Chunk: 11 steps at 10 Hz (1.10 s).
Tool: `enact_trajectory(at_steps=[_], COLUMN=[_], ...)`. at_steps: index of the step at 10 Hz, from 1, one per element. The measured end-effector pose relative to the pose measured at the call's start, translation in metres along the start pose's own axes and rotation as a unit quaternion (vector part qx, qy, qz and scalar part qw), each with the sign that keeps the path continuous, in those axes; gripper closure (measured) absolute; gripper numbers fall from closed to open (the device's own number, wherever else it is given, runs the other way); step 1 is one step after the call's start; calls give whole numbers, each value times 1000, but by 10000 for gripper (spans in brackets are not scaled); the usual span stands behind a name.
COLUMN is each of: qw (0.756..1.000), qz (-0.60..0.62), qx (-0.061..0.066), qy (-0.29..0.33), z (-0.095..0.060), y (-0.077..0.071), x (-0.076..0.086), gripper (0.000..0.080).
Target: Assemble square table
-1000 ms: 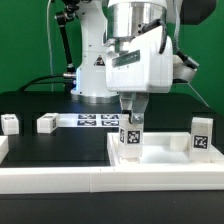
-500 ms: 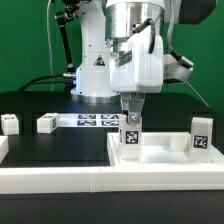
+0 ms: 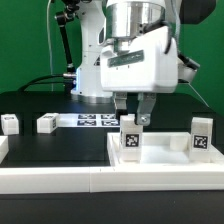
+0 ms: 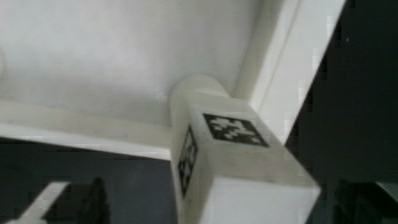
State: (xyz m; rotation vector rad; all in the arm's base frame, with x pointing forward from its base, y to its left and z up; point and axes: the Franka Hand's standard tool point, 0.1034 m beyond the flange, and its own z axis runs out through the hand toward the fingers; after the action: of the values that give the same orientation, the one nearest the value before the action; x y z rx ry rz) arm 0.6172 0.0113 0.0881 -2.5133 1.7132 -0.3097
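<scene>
The white square tabletop (image 3: 165, 160) lies at the exterior view's right, raised rim up. One white tagged leg (image 3: 130, 140) stands upright inside it near its front left corner. My gripper (image 3: 134, 118) hangs right over that leg, open, its fingers spread to either side of the leg's top and not pressing it. In the wrist view the same leg (image 4: 231, 150) stands close to the rim (image 4: 294, 50), with dark fingertips (image 4: 75, 200) wide apart on both sides. A second leg (image 3: 201, 137) stands at the tabletop's right.
Two loose tagged legs (image 3: 9, 123) (image 3: 46, 123) lie on the black table at the exterior view's left. The marker board (image 3: 95, 120) lies behind them by the robot base. A long white rail (image 3: 60, 185) runs along the front.
The jaws were shut on the standing leg and have now spread wide, letting it go. The leg stays upright in the same spot.
</scene>
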Motion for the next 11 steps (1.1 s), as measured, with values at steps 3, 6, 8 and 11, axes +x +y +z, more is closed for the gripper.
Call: enact_trajectory(at_steps=[3,6,8,11], qw=[994,974,955,956], qz=[-109,-226,-296,-295], qx=[1,0,0,-8], qy=[0,0,0,-11], z=[0,1,0,1], y=[0,0,0,3], x=[0,0,0,1], gripper=[154,151,151,151])
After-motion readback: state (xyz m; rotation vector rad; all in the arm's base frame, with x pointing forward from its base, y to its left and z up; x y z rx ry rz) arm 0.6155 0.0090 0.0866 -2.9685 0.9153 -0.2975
